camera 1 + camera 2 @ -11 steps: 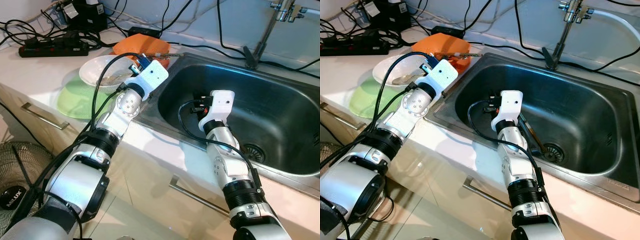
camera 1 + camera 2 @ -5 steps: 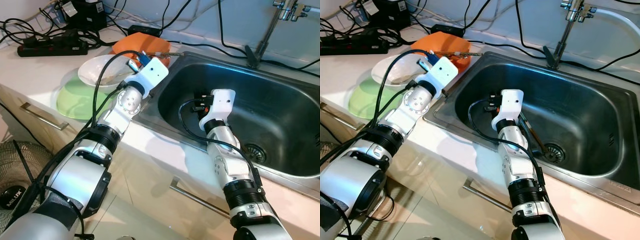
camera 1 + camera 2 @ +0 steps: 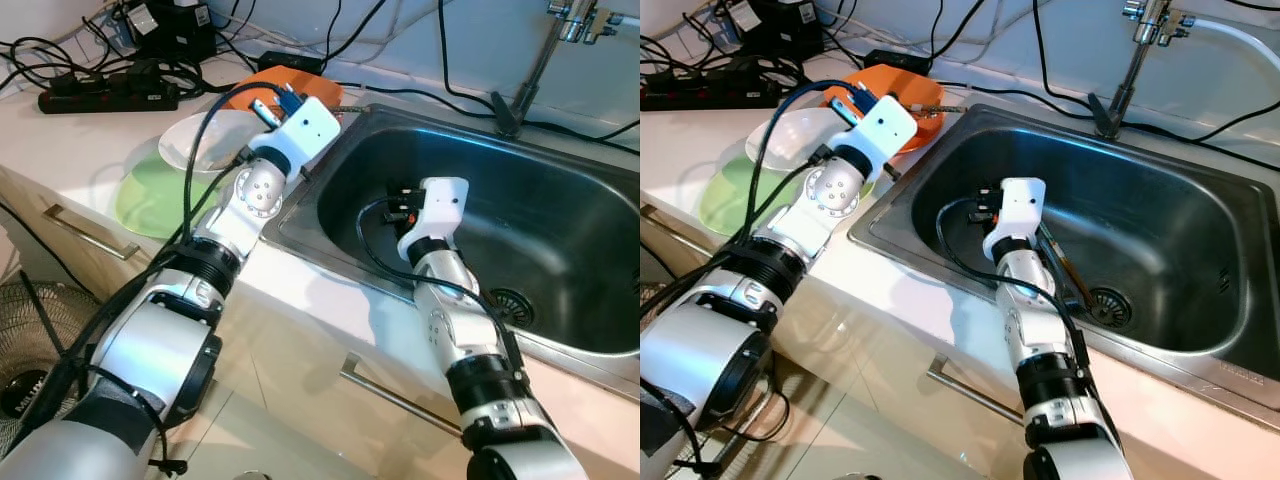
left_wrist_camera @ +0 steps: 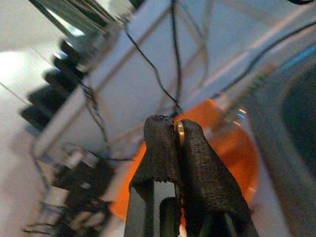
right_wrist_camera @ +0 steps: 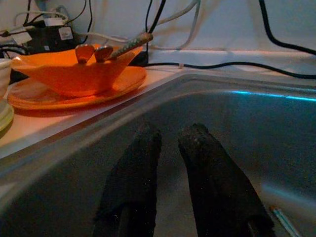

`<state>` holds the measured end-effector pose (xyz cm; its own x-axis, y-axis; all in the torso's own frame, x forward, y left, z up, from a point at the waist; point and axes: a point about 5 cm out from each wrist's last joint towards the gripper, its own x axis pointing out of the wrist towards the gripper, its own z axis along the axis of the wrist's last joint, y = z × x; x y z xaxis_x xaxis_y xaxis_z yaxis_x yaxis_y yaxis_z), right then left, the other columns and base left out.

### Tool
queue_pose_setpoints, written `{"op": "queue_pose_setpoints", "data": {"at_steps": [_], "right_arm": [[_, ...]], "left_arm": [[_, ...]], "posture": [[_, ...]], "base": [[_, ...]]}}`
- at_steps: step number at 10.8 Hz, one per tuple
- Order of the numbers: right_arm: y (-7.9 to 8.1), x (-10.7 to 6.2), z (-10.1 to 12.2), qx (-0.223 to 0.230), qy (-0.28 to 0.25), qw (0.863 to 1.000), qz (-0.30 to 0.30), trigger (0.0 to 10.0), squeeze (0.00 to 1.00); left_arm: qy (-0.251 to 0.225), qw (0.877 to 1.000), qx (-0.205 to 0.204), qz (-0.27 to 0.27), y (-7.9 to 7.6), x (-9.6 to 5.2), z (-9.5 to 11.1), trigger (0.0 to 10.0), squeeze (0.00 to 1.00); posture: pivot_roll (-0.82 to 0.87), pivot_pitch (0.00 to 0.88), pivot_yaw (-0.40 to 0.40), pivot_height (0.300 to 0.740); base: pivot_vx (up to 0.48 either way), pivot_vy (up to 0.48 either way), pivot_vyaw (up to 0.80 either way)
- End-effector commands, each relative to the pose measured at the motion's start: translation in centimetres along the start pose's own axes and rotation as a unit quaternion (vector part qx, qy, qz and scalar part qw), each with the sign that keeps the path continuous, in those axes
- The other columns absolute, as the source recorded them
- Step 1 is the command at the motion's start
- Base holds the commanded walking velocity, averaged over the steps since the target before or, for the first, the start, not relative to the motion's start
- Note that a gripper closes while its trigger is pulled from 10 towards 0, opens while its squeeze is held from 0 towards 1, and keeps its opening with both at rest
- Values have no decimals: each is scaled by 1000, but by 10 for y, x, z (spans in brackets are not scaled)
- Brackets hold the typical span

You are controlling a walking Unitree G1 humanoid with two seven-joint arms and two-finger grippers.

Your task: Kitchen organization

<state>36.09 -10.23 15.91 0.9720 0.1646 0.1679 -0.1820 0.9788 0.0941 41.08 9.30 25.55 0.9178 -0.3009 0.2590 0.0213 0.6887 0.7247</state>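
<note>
Currently my left gripper (image 4: 177, 136) is pinched tight on a thin metal utensil (image 4: 180, 132) above the orange bowl (image 5: 74, 73) beside the sink (image 3: 560, 215). My right gripper (image 5: 170, 143) sits inside the basin, fingers slightly apart, holding nothing.

We see an orange bowl (image 5: 74, 71) holding spoons (image 5: 98, 52), upright on an orange plate (image 5: 84, 91) at the sink's ten o'clock; a white bowl (image 3: 205, 140) sits on a green plate (image 3: 150, 200) at its nine o'clock.
</note>
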Motion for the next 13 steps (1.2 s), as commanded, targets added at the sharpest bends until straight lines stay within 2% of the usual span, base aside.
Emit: {"op": "queue_pose_setpoints", "data": {"at_steps": [1, 2, 3, 5, 6, 7, 8, 11, 12, 13], "right_arm": [[-2, 3, 2, 4, -3, 1000, -4, 10000, 0], [-2, 4, 2, 4, -3, 1000, -3, 10000, 0], [-2, 6, 5, 4, -8, 1000, -2, 10000, 0], [-3, 10, 9, 3, -14, 1000, 0, 10000, 0], [-4, 11, 11, 2, -18, 1000, 0, 10000, 0], [-7, 13, 17, 0, -29, 1000, 4, 10000, 580], [-14, 13, 22, 8, -38, 999, 3, 10000, 1000], [-28, 8, 28, 10, -48, 998, 42, 10000, 1000], [-31, 2, 28, 22, -41, 994, 95, 10000, 1000], [-29, 0, 28, 12, -41, 992, 122, 10000, 1000]], "left_arm": [[-42, 998, 29, 30, 12, 4, 19, 0, 0], [-63, 996, 37, 46, 19, 5, 28, 0, 0], [-122, 990, 18, 76, 33, 3, 53, 10000, 0], [-194, 977, -25, 82, 37, -5, 81, 10000, 0], [-220, 970, -82, 69, 33, -9, 88, 10000, 0], [-226, 961, -155, 42, 24, -15, 88, 10000, 0], [-218, 953, -211, 22, 15, -18, 85, 10000, 0], [-196, 941, -275, -3, 2, -23, 76, 10000, 0], [-190, 937, -291, -19, -6, -26, 74, 10000, 0], [-186, 934, -302, -31, -9, -26, 74, 10000, 0]], "posture": [[201, 59, -2, 740], [203, 57, -3, 740], [206, 45, -5, 740], [208, 26, -8, 740], [203, 12, -7, 740], [195, 4, -3, 740], [191, 0, -1, 740], [174, 0, 2, 740], [169, 0, 2, 740], [166, 0, 1, 740]], "base": [[0, 0, 0], [0, 0, 0], [0, 0, 0], [0, 0, 0], [0, 0, 0], [0, 0, 0], [0, 0, 0], [0, 0, 0], [0, 0, 0], [0, 0, 0]]}}
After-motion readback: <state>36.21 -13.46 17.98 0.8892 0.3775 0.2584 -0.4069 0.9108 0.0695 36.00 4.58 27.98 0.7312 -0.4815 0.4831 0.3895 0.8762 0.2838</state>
